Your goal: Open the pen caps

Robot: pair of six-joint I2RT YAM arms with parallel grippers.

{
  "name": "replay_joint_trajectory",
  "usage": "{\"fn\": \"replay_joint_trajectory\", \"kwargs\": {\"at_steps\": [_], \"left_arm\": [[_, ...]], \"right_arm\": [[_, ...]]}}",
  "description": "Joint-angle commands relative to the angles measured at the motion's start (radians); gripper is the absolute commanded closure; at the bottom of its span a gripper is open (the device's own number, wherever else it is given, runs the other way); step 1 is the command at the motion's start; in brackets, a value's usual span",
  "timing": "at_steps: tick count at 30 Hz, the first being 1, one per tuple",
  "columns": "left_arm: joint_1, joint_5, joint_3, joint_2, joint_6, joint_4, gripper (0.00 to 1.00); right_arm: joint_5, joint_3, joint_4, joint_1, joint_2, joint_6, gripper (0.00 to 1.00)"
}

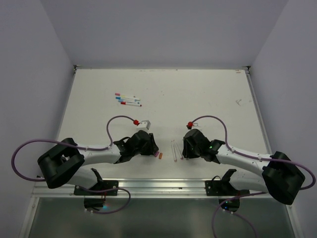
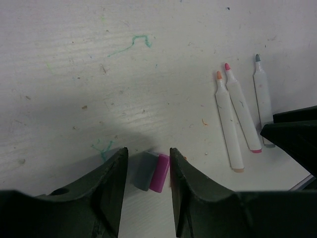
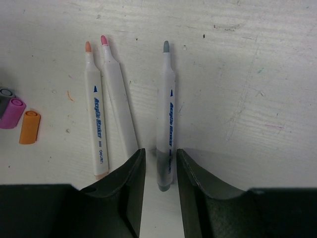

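The left pincer [image 2: 147,153], jaws apart, hangs over a grey cap [image 2: 143,171] and a pink cap [image 2: 160,172] lying side by side on the surface [image 1: 208,94], neither clamped, which reads as caps laid aside; the right pincer [image 3: 161,151], jaws also apart, loosely straddles the tail of the grey pen [image 3: 167,109] without gripping it. Beside it lie the orange pen [image 3: 95,114] and pink pen [image 3: 116,99], bare-tipped, an orange cap [image 3: 29,127] near; several capped pens [image 1: 130,101] lie well apart, farther up the surface, nothing blocking the way

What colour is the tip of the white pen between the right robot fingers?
Grey. The white marker pen shows its tip best in the right wrist view.
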Motion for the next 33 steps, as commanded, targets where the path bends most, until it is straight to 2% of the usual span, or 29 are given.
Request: {"fn": "replay_joint_trajectory", "kwargs": {"at_steps": [1,6,9,12,13,16,17,19,23,27,33], "left_arm": [[-0.002,-0.082,-0.024,-0.027,-0.003,-0.146,0.56],[0.001,-0.171,0.047,-0.120,0.006,-0.277,0.46],[0.017,-0.194,0.099,-0.154,0.026,-0.321,0.44],[0.085,-0.155,0.153,-0.150,0.061,-0.340,0.42],[0.144,-0.138,0.183,-0.142,0.072,-0.344,0.42],[0.268,-0.153,0.296,-0.078,0.082,-0.409,0.42],[0.293,-0.165,0.335,-0.027,0.073,-0.467,0.41],[0.365,-0.202,0.460,0.037,0.050,-0.530,0.34],[0.456,-0.243,0.688,0.248,-0.029,-0.732,0.21],[0.519,-0.219,0.837,0.373,-0.042,-0.754,0.21],[0.590,-0.181,0.913,0.484,-0.068,-0.733,0.25]], "right_arm": [[-0.005,0.029,0.020,-0.003,-0.037,-0.021,0.65],[0.001,0.048,0.000,-0.004,-0.061,-0.037,0.64],[0.007,0.057,-0.013,-0.003,-0.091,-0.048,0.60],[0.028,0.110,-0.064,-0.004,-0.120,-0.067,0.56],[0.031,0.124,-0.076,-0.003,-0.127,-0.078,0.56],[0.060,0.172,-0.133,-0.003,-0.167,-0.084,0.37],[0.068,0.179,-0.153,-0.003,-0.179,-0.081,0.26],[0.087,0.195,-0.168,-0.003,-0.213,-0.077,0.17],[0.088,0.215,-0.202,-0.003,-0.232,-0.083,0.15],[0.097,0.215,-0.225,-0.003,-0.244,-0.090,0.15],[0.094,0.193,-0.228,-0.003,-0.275,-0.092,0.15]]}}
